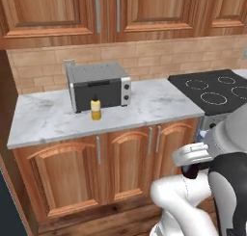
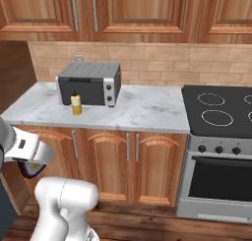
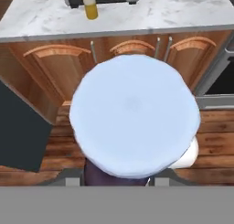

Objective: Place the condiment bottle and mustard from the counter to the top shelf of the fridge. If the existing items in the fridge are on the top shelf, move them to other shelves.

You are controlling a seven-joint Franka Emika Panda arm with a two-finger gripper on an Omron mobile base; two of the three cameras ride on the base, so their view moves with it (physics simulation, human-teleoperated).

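Note:
The condiment bottle (image 3: 132,113) sits right in front of the hand camera, its pale lilac cap huge and its dark purple body (image 3: 98,176) below it. My gripper (image 3: 116,179) is shut on it, low in front of the cabinet doors. From the base the gripper (image 1: 192,166) holds the dark bottle (image 2: 29,169) beside the arm. The yellow mustard (image 1: 96,108) (image 2: 76,103) (image 3: 90,3) stands upright on the marbled counter (image 1: 48,119), just in front of the toaster oven. The fridge's top shelf, the other shelves and the existing items are out of view.
A grey toaster oven (image 1: 99,85) (image 2: 88,82) stands at the back of the counter. A black stove (image 2: 221,107) with an oven door lies to the right. Wooden cabinets run above and below. A dark slate panel (image 3: 18,131) stands at the left.

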